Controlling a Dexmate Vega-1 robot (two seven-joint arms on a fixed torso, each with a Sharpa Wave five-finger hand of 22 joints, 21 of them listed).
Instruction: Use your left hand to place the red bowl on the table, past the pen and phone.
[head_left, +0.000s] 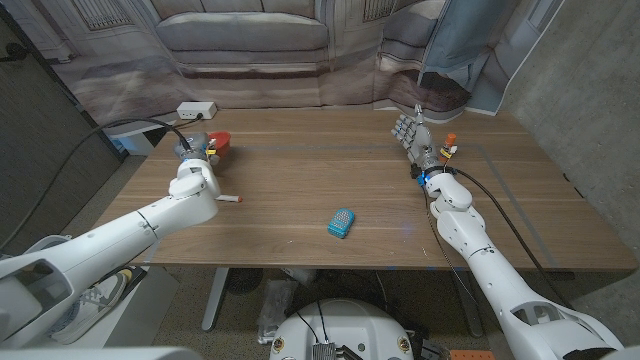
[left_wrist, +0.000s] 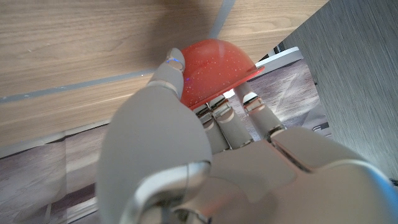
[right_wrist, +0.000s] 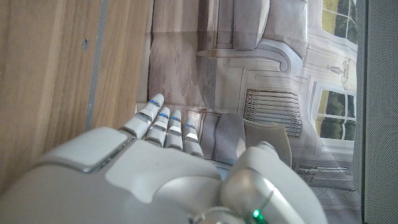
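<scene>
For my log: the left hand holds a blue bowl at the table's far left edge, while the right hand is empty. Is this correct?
One error: the bowl is red, not blue, as the left wrist view shows. The left hand does hold it at the table's far left edge, and the right hand is empty.

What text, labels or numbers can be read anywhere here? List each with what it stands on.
None can be read.
The phone, blue and patterned, shows no legible mark.
The red bowl in the left hand is plain apart from tiny specks.
The pen is too small to tell.
</scene>
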